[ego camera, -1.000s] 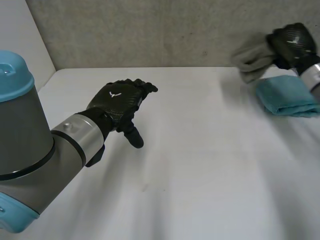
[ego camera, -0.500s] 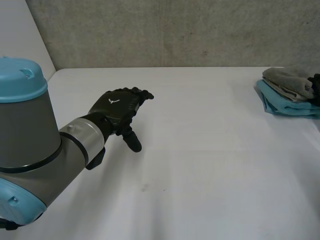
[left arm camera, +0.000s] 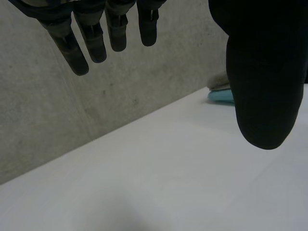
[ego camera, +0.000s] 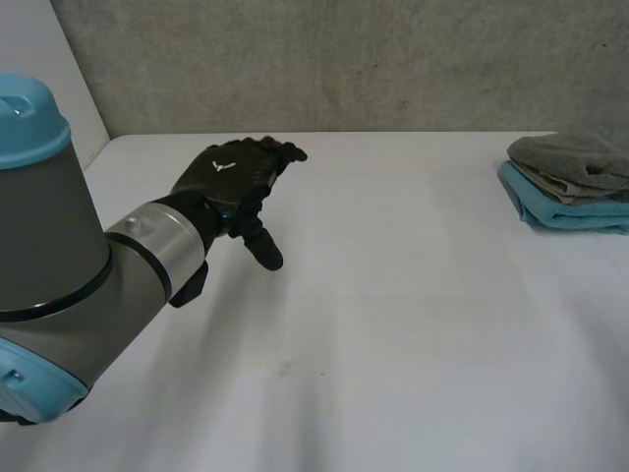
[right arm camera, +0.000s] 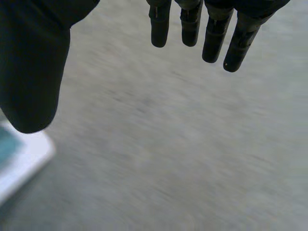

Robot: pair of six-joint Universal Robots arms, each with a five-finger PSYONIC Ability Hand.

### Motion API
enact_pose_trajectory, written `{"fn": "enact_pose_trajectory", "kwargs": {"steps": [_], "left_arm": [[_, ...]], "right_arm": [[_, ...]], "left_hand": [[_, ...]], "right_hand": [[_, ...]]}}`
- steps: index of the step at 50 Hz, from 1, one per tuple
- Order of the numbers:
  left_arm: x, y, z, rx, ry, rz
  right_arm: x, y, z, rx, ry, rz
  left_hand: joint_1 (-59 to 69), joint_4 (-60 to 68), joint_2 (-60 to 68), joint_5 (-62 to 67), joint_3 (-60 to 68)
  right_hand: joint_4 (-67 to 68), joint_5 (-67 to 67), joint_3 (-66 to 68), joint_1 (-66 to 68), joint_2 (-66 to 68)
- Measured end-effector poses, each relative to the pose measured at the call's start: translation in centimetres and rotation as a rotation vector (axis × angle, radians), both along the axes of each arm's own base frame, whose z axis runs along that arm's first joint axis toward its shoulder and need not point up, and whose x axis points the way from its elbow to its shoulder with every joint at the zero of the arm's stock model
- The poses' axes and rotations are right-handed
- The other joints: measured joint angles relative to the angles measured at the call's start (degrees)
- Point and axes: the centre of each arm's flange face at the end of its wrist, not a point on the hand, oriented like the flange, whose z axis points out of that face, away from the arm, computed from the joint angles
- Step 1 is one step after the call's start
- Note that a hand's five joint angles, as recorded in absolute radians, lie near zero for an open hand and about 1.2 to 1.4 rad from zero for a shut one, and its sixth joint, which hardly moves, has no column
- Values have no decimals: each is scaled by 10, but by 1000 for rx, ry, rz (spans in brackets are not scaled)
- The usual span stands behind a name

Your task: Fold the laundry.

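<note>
A folded grey cloth (ego camera: 575,157) lies on top of a folded teal cloth (ego camera: 565,208) at the table's far right edge. My left hand (ego camera: 231,182) hovers over the left part of the white table (ego camera: 393,315), fingers straight and thumb spread, holding nothing. In the left wrist view its fingers (left arm camera: 96,33) and thumb (left arm camera: 260,72) are open, and the teal cloth (left arm camera: 221,96) with the grey cloth (left arm camera: 219,81) shows beyond the thumb. In the right wrist view my right hand (right arm camera: 33,62) is open and empty, facing the grey wall, with a strip of teal cloth (right arm camera: 6,144) below its thumb.
A rough grey wall (ego camera: 344,59) runs along the table's far edge. A white side wall (ego camera: 39,88) stands at the far left. The table's corner (right arm camera: 29,156) lies under my right hand's thumb.
My right hand brought the grey cloth down onto the teal one, let go, opened and drew away to the right. My left hand shifted a little farther from me.
</note>
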Motion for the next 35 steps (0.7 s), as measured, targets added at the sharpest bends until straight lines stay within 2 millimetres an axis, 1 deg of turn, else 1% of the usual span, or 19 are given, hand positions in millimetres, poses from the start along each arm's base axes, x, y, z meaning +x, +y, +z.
{"fn": "enact_pose_trajectory", "kwargs": {"steps": [2,3,6,8,10,11,12,13,14,15,16,19,21,22,24,26,27,30,35], "left_arm": [[0,0,5,-12,7,0],[0,0,6,-16,10,0],[2,1,15,-40,25,2],[4,2,21,-54,34,4],[4,2,21,-56,36,5],[7,1,29,-75,49,15],[9,0,32,-83,54,20],[11,0,34,-89,58,26],[13,-1,37,-95,62,32],[14,-2,38,-99,64,37],[17,-3,41,-106,68,45],[23,-6,45,-116,75,64],[24,-7,45,-117,76,68],[30,-9,46,-119,76,86],[33,-10,46,-118,75,95],[40,-12,44,-113,71,116],[40,-12,44,-113,71,116],[48,-13,39,-101,62,141],[58,-16,32,-82,50,175]], "right_arm": [[-8,5,26,-31,5,-100],[-9,6,31,-36,7,-115],[-8,18,70,-62,21,-207],[6,26,87,-62,17,-207],[9,27,89,-62,15,-204],[48,42,112,-54,-20,-135],[68,49,120,-46,-42,-93],[76,52,122,-42,-52,-77],[100,64,130,-23,-87,-19],[107,67,131,-16,-98,-3],[134,82,135,21,-145,64],[173,110,136,105,-231,168],[180,117,135,124,-248,186],[207,144,131,200,-310,258],[218,157,128,233,-335,287],[246,195,115,309,-388,360],[246,195,115,309,-388,360],[268,232,93,346,-413,417],[284,265,66,325,-411,470]], "left_hand": [[0,0,0,0,0],[0,0,0,0,0],[0,0,0,0,0],[0,0,0,0,0],[0,0,0,0,0],[0,0,0,0,0],[0,0,0,0,0],[0,0,0,0,0],[0,0,0,0,0],[0,0,0,0,0],[0,0,0,0,0],[0,0,0,0,0],[0,0,0,0,0],[0,0,0,0,0],[0,0,0,0,0],[0,0,0,0,0],[0,0,0,0,0],[0,0,0,0,0],[0,0,0,0,0]], "right_hand": [[0,0,0,0,0],[0,0,0,0,0],[0,0,0,0,0],[0,0,0,0,0],[0,0,0,0,0],[0,0,0,0,0],[0,0,0,0,0],[0,0,0,0,0],[0,0,0,0,0],[0,0,0,0,0],[0,0,0,0,0],[0,0,0,0,0],[0,0,0,0,0],[0,0,0,0,0],[0,0,0,0,0],[0,0,0,0,0],[0,0,0,0,0],[0,0,0,0,0],[0,0,0,0,0]]}}
